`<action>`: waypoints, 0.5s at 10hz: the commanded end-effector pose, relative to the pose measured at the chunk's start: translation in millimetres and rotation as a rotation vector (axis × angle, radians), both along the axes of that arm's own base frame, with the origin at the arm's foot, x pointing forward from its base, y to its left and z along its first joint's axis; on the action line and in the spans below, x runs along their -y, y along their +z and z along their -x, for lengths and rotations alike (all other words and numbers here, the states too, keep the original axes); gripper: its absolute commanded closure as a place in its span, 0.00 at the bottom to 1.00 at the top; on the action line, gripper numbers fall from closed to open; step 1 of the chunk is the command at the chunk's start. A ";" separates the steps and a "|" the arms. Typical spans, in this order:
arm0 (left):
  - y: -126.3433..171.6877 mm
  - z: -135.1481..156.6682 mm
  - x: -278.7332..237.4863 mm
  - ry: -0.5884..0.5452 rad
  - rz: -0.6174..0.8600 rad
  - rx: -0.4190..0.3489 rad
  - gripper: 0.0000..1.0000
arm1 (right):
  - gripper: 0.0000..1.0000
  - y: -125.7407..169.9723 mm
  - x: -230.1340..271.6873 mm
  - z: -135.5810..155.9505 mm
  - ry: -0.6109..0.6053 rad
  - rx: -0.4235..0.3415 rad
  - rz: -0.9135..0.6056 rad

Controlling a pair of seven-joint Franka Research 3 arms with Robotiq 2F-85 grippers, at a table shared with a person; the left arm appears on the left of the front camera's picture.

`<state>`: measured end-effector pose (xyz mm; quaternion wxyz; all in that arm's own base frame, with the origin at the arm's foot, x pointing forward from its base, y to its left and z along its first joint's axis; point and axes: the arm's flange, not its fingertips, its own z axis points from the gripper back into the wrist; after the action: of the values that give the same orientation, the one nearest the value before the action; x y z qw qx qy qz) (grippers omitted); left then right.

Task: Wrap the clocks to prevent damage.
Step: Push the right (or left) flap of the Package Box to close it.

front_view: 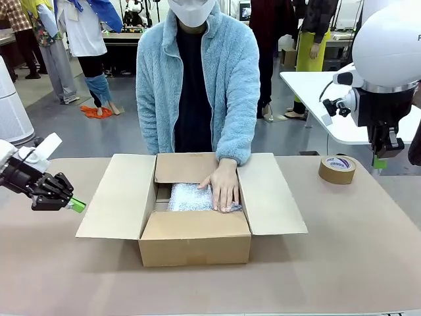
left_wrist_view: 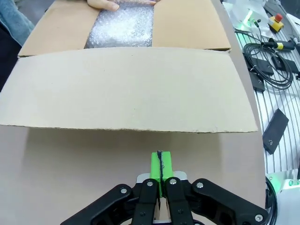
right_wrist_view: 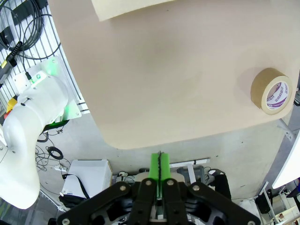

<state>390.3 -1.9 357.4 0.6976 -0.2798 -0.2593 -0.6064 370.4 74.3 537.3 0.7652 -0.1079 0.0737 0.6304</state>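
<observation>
two grippers sit wide apart, one at each side of the table (front_view: 52,276). at the far left, the left gripper (front_view: 77,205) hangs low over the tabletop, its green pads pressed flat together with nothing between them; in the left wrist view this gripper (left_wrist_view: 161,157) points at the cardboard box's spread left flap (left_wrist_view: 131,89) and is apart from its edge. the cardboard box (front_view: 195,247) stands at the middle of the table with its left and right flaps folded outward and its near and far flaps folded inward. inside it lies a bundle of bubble wrap (front_view: 187,197), also seen from the left wrist (left_wrist_view: 122,28); what it covers cannot be told, as no clock face shows through. the person's hand (front_view: 222,187) reaches in from the far side and rests palm down on the right part of the wrap. to the right of the box, well clear of its right flap, a roll of brown tape (front_view: 337,169) lies flat on the table near the far edge. farthest right, the right gripper (front_view: 379,161) is raised above the table's right end, near the tape, its pads (right_wrist_view: 159,161) likewise closed on nothing, with the tape (right_wrist_view: 272,91) off to its left.
</observation>
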 end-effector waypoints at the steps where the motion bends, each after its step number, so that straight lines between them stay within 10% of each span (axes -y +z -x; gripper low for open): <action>1: -29.4 -26.1 7.8 -0.028 0.044 0.023 1.00 | 0.99 0.0 -0.2 1.1 -0.015 0.001 0.018; 5: -46.5 -40.2 17.5 -0.048 0.279 0.037 1.00 | 0.99 0.0 -0.2 1.1 -0.015 0.001 0.018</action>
<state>426.4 -24.4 314.8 0.6623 -0.3402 -0.3071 -0.5927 370.4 74.3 537.3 0.7652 -0.1079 0.0738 0.6304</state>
